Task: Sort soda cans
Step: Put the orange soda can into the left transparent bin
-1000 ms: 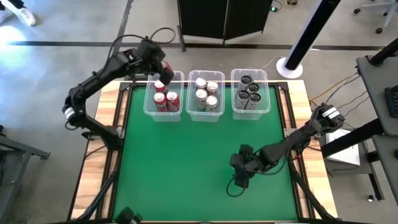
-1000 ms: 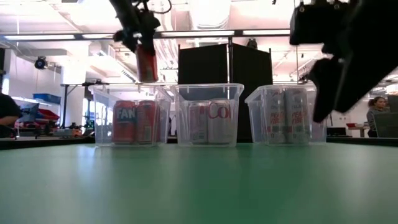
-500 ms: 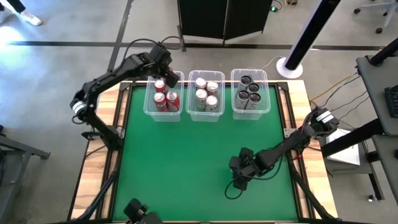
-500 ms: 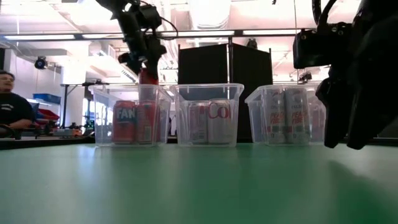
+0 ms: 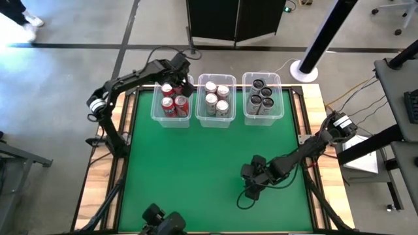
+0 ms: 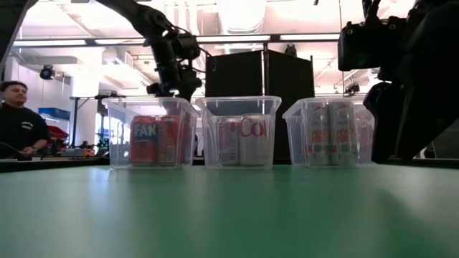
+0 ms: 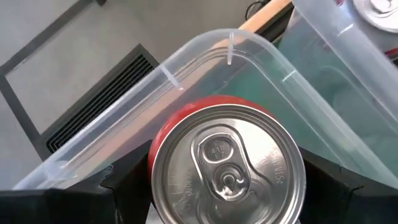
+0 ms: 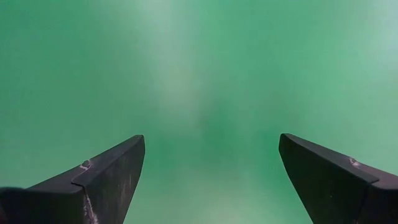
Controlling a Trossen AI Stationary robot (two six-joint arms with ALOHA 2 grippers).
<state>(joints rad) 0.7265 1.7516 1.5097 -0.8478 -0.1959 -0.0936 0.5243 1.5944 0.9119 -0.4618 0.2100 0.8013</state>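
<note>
Three clear bins stand in a row at the table's far edge. The left bin [image 5: 171, 112] holds red soda cans [image 5: 167, 103], the middle bin [image 5: 216, 112] silver ones [image 5: 211, 99], and the right bin [image 5: 263, 112] dark ones [image 5: 260, 100]. My left gripper [image 5: 181, 83] reaches down into the left bin's far right corner, shut on one more red can [image 7: 227, 162]. My right gripper [image 8: 211, 146] hovers open over the bare green mat [image 5: 196, 163] at the near right, with nothing between its fingers. My left gripper pinches the red can's side wall just below the silver top [image 7: 155, 171], one finger [image 7: 127, 183] on each side. The fingers come from above, pointing down. The can stands upright inside the bin's corner; whether its base rests on the bin floor I cannot tell.
The green mat in front of the bins carries no loose cans. Wooden table rims [image 5: 98, 170] frame the mat left and right. A person [image 6: 18, 125] stands beyond the table's far left, seen in the low view.
My left gripper has carried the red can down from above the left bin's rim into the bin, drifting slightly toward the table's right. The can has stayed upright, and the gripper has kept hold of it.
</note>
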